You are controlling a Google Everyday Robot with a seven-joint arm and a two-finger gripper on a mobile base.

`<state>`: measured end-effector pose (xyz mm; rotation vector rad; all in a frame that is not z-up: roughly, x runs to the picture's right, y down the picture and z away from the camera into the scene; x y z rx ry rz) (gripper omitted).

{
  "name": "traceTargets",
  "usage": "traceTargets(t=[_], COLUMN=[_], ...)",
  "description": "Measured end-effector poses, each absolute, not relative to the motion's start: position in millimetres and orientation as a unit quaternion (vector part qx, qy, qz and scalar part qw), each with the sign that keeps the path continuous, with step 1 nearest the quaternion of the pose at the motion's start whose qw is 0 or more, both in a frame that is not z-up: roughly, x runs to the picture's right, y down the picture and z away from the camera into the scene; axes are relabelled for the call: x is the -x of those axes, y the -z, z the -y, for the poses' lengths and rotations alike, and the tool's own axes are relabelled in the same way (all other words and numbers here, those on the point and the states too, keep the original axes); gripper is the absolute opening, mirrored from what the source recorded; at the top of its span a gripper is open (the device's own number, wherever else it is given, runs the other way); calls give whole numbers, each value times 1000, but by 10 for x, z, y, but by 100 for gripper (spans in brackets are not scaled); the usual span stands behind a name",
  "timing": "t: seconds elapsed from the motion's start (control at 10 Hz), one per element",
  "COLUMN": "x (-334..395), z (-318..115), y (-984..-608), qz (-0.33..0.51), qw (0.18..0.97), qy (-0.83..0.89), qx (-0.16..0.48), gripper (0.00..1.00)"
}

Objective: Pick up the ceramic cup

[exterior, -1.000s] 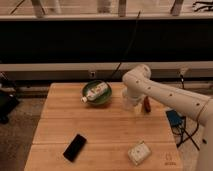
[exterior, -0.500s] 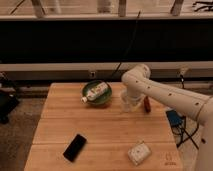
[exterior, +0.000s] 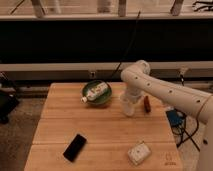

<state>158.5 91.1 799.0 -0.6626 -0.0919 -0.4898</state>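
Observation:
The ceramic cup (exterior: 127,106) is small, pale and whitish. It stands on the wooden table (exterior: 95,127), right of the middle and toward the back. My gripper (exterior: 130,98) points down from the white arm (exterior: 165,92), which reaches in from the right. The gripper sits right at the cup's rim and hides the top of it. Whether the cup rests on the table or hangs just above it does not show.
A green bowl (exterior: 92,96) holding a white bottle (exterior: 96,91) sits just left of the cup. A small reddish-brown object (exterior: 147,103) lies to its right. A black phone (exterior: 75,146) and a white packet (exterior: 139,152) lie near the front edge. A dark wall runs behind the table.
The gripper and cup stay in nearly the same spot; the cup looks slightly lower and further left under the gripper. Nothing else has moved.

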Motion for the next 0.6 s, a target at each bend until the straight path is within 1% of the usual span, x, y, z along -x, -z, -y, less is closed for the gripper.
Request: traceTargets(t=[0.3,0.6], x=[-1567,-1574], z=[-886,-816], y=[-7941,-7814], qz=[47,46], qw=[912,910], qy=[247,255], qx=[324,325], gripper=[0,0])
